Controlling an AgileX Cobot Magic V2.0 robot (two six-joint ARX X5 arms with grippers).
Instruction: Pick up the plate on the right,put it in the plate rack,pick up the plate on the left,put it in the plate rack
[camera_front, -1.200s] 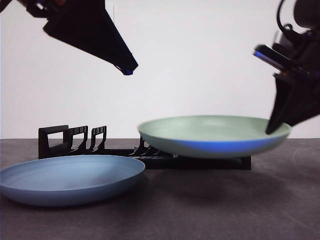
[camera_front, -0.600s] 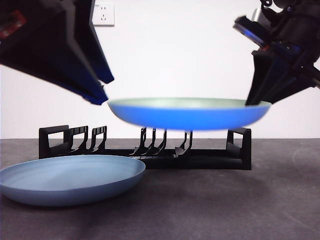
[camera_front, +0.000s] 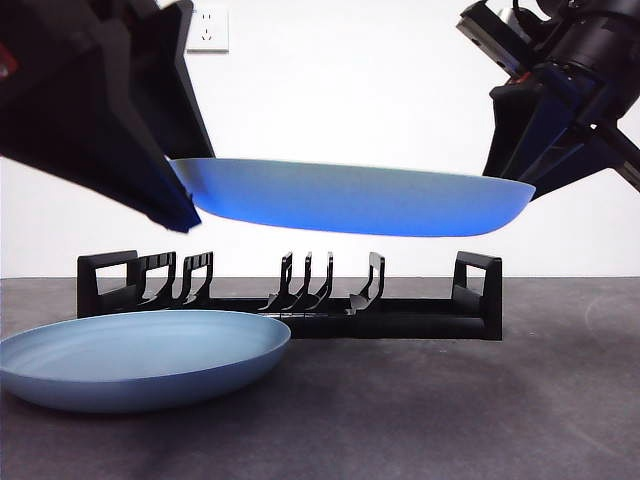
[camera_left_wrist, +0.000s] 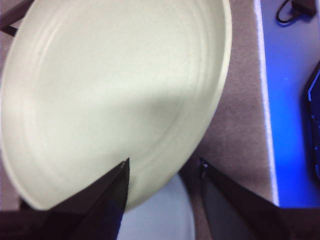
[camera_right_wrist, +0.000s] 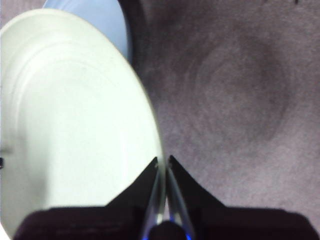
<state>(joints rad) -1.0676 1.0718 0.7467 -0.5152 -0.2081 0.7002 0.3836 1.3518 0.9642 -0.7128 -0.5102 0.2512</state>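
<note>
Above the plate rack (camera_front: 290, 300), pale plate (camera_front: 350, 197) near level along it, rim pinched in right claw (camera_right_wrist: 163, 162); left claw (camera_left_wrist: 162, 167) spread wide.

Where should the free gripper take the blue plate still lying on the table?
On the thin raised rim of the round light-blue plate, at its outer edge facing away from the black pronged plastic plate rack. It lies flat and shallow, so only the rim fits between two jaws. Coming in low from the side, one jaw over the lip and one under, looks best.
</note>
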